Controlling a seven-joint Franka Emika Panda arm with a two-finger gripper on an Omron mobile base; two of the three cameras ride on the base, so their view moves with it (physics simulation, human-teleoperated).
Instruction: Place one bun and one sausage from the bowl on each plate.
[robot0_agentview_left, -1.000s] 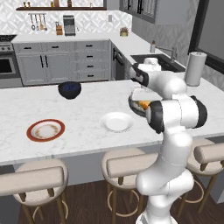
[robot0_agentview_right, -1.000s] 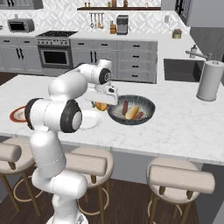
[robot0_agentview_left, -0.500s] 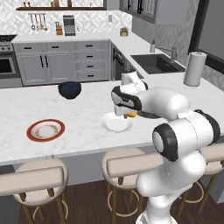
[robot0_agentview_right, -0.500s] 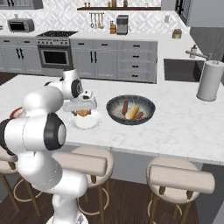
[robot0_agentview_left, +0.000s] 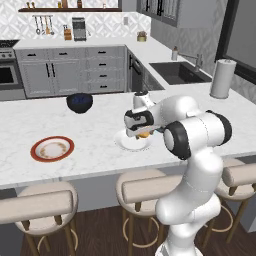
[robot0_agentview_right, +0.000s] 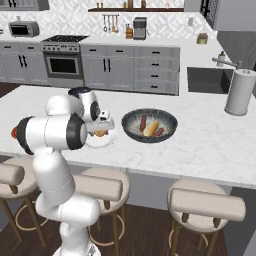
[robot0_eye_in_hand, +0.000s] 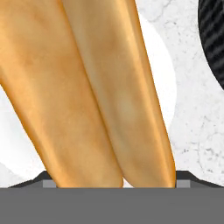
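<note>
My gripper (robot0_agentview_left: 141, 131) is shut on a golden split bun (robot0_agentview_left: 144, 134) and holds it low over the plain white plate (robot0_agentview_left: 129, 145). From the right the gripper (robot0_agentview_right: 101, 131) and bun (robot0_agentview_right: 100, 133) hang just above that plate (robot0_agentview_right: 106, 142). In the hand view the bun (robot0_eye_in_hand: 87, 87) is close up, with the white plate (robot0_eye_in_hand: 164, 74) beneath it. The dark grey bowl (robot0_agentview_right: 172, 125) stands right of the plate and holds a bun (robot0_agentview_right: 151, 128) and two sausages (robot0_agentview_right: 143, 122). The red-rimmed plate (robot0_agentview_left: 35, 150) lies bare at the left.
A small dark blue bowl (robot0_agentview_left: 79, 102) sits at the island's far side. A paper towel roll (robot0_agentview_left: 222, 78) stands at the right end beside the sink (robot0_agentview_left: 177, 72). Padded stools (robot0_agentview_left: 150, 187) line the near edge.
The arm has swung left from the bowl with the bun and come down over the white plate. The jaws have stayed as they were.
</note>
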